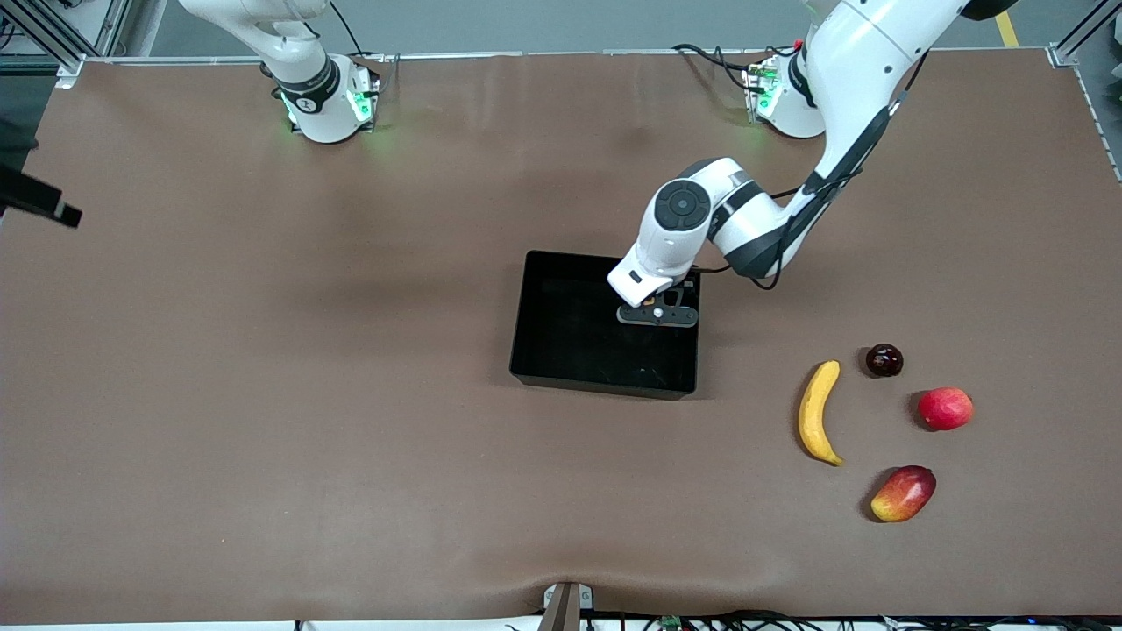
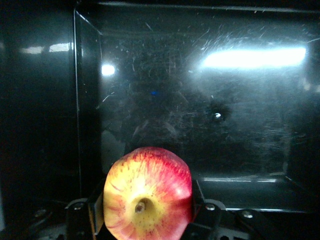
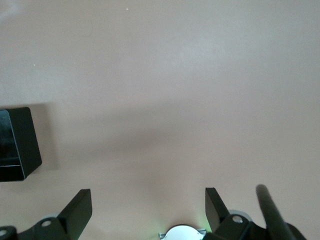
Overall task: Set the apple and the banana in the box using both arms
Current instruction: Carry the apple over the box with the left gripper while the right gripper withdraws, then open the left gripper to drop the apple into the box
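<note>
My left gripper (image 1: 657,317) is shut on the apple (image 2: 147,195) and holds it low inside the box (image 1: 526,315), near the corner toward the left arm's base. In the left wrist view the apple's yellow stem end faces the camera, a black finger (image 2: 197,200) presses each side, and the box's scratched floor (image 2: 200,100) lies below. The banana (image 1: 818,412) lies on the table toward the left arm's end, nearer the front camera than the box. My right gripper (image 3: 148,205) is open and empty, high over bare table near its base; a box corner (image 3: 17,145) shows there.
Beside the banana lie a dark plum (image 1: 884,360), a pinkish-red round fruit (image 1: 945,408) and a red-and-yellow mango (image 1: 904,493). My black right gripper juts in at the right arm's end of the table.
</note>
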You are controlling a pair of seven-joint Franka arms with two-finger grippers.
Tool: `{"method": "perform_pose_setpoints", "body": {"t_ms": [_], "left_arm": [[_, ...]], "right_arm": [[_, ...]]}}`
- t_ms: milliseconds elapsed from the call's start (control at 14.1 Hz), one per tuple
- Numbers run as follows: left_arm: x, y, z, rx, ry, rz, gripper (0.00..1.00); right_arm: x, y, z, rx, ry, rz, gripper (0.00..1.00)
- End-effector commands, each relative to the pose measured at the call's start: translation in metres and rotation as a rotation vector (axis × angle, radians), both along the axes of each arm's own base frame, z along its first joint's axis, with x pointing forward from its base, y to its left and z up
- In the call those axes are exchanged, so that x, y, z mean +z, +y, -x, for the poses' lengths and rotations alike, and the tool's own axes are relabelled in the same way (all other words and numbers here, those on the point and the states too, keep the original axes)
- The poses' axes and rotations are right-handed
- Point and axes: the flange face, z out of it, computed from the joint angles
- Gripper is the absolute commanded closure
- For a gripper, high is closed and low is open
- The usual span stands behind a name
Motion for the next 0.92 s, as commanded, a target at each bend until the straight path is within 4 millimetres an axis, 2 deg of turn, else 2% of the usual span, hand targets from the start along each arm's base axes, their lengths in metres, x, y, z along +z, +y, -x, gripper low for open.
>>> {"method": "perform_pose_setpoints", "body": {"t_ms": [0, 71, 142, 212, 283, 496, 708, 850], "left_arm": [[-0.009, -0.007, 0.000, 0.018, -0.003, -0.007, 1.00], [-0.010, -0.011, 0.004, 0.012, -0.002, -0.010, 0.97], [-0.011, -0.015, 0.008, 0.005, -0.004, -0.013, 0.75], [-0.011, -0.016, 0.008, 0.008, -0.006, -0.015, 0.41], [-0.011, -0.017, 0.009, 0.011, -0.008, -0.016, 0.00], [0.012, -0.015, -0.007, 0.048, -0.028, -0.043, 0.00], [0.070, -0.002, -0.041, 0.096, -0.055, -0.118, 0.00], [0.112, 0.008, -0.067, 0.121, -0.056, -0.150, 0.00]], "right_arm": [[-0.022, 0.005, 0.022, 0.019, 0.012, 0.008, 0.00], [-0.018, 0.012, 0.027, 0.033, 0.001, 0.008, 0.00], [-0.020, 0.019, 0.027, 0.047, -0.002, 0.007, 0.00], [-0.021, 0.019, 0.028, 0.046, -0.013, 0.007, 0.00], [-0.024, 0.017, 0.029, 0.049, -0.019, 0.006, 0.00], [-0.026, 0.010, 0.027, 0.104, -0.058, 0.011, 0.00], [-0.032, 0.010, 0.042, 0.114, -0.074, 0.059, 0.00], [-0.035, 0.009, 0.043, 0.115, -0.074, 0.065, 0.00]]}}
